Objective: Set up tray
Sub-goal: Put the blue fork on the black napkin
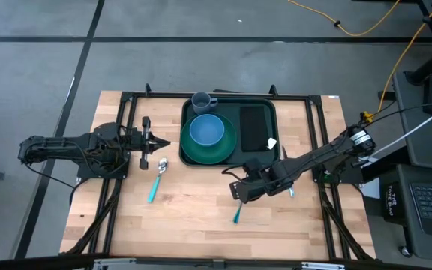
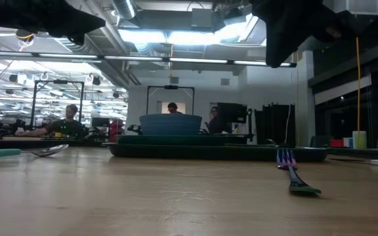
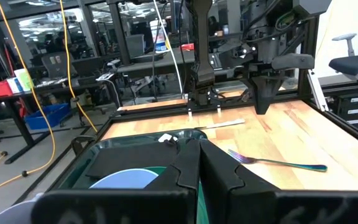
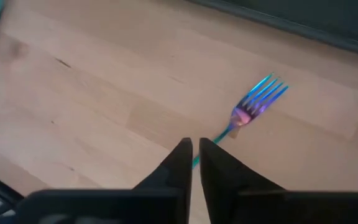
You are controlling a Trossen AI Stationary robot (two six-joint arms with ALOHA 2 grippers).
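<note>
Cutlery is lying loose on the wood beside the tray (image 1: 229, 109), probably waiting to be added to the setting: the tray is already carrying the plate (image 1: 208, 148), bowl (image 1: 206, 130), mug (image 1: 203, 100) and napkin (image 1: 254, 126). Just off the tray's near right corner, the right gripper (image 1: 240, 193) is hovering over the fork (image 4: 252, 107), fingers nearly together with a thin gap, gripping nothing. Off the tray's left edge, the left gripper (image 1: 162, 142) is waiting closed and empty, the spoon (image 1: 157, 177) lying beside it.
</note>
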